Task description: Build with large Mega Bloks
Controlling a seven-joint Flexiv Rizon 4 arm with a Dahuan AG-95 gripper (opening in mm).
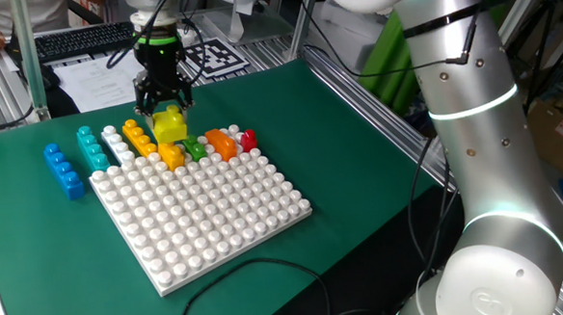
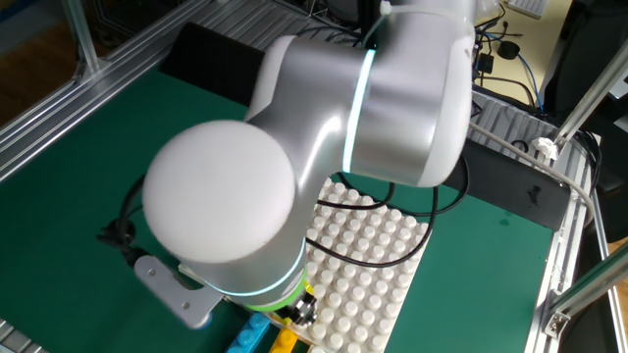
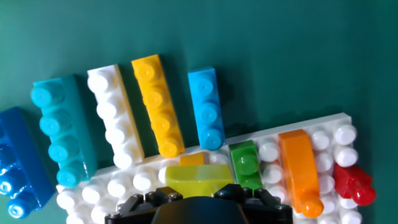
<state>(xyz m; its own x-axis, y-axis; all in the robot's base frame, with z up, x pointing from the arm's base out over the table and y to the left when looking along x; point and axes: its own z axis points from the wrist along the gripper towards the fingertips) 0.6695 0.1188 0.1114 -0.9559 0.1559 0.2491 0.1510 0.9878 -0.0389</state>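
My gripper (image 1: 166,113) is shut on a yellow Mega Blok (image 1: 171,126), held just above the far edge of the white baseplate (image 1: 207,210). In the hand view the yellow blok (image 3: 196,177) sits between the black fingers. An orange blok (image 1: 170,157), a green one (image 3: 244,163), a curved orange one (image 3: 300,168) and a red one (image 3: 353,185) stand on the baseplate's far row. Beside the plate on the green mat lie a dark blue brick (image 3: 15,168), a teal one (image 3: 59,134), a white one (image 3: 115,115), a yellow-orange one (image 3: 157,102) and a light blue one (image 3: 205,109).
The arm's large body (image 2: 324,127) fills the other fixed view and hides part of the baseplate (image 2: 378,255). A black cable (image 1: 249,270) curves along the mat by the plate's near corner. Papers and a keyboard (image 1: 82,41) lie beyond the mat's far edge.
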